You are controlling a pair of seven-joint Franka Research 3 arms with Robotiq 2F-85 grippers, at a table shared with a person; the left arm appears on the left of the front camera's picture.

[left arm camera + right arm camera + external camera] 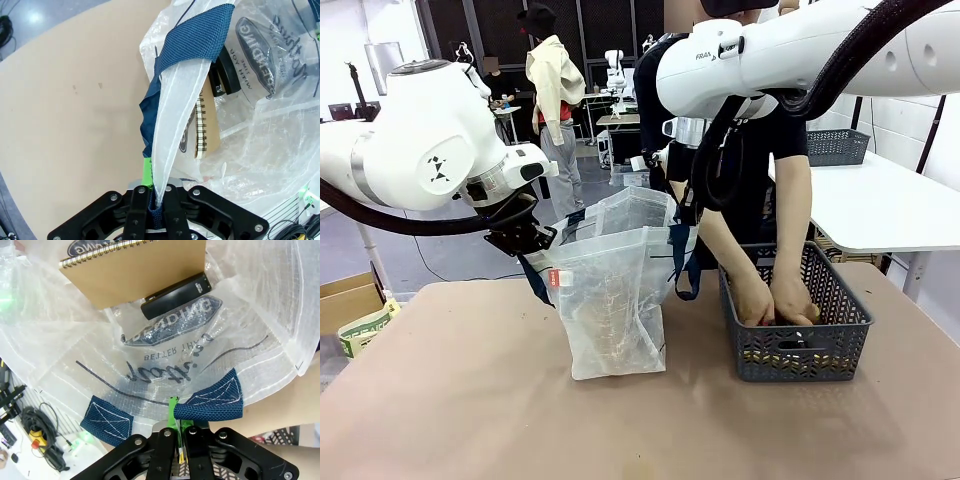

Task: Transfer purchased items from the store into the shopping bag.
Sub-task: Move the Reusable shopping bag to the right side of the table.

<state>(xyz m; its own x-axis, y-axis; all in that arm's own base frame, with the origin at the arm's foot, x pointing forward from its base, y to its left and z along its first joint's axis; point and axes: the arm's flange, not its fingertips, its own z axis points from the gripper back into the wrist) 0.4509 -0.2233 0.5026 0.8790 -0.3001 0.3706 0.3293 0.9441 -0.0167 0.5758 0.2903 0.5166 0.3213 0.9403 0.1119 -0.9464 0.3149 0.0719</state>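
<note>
Hands (788, 298) hide basket (805, 358) contents.

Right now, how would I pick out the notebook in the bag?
Find the whitish bag standing mid-table, left of the grey basket. Inside leans a brown notebook beside a black bar; only it has a spiral wire edge.

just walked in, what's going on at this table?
The left gripper and right gripper are each shut on a navy strap handle of the shopping bag, holding its mouth open on the table. The person's hands are down in the grey basket. A spiral notebook and a black oblong item already lie in the bag.
</note>
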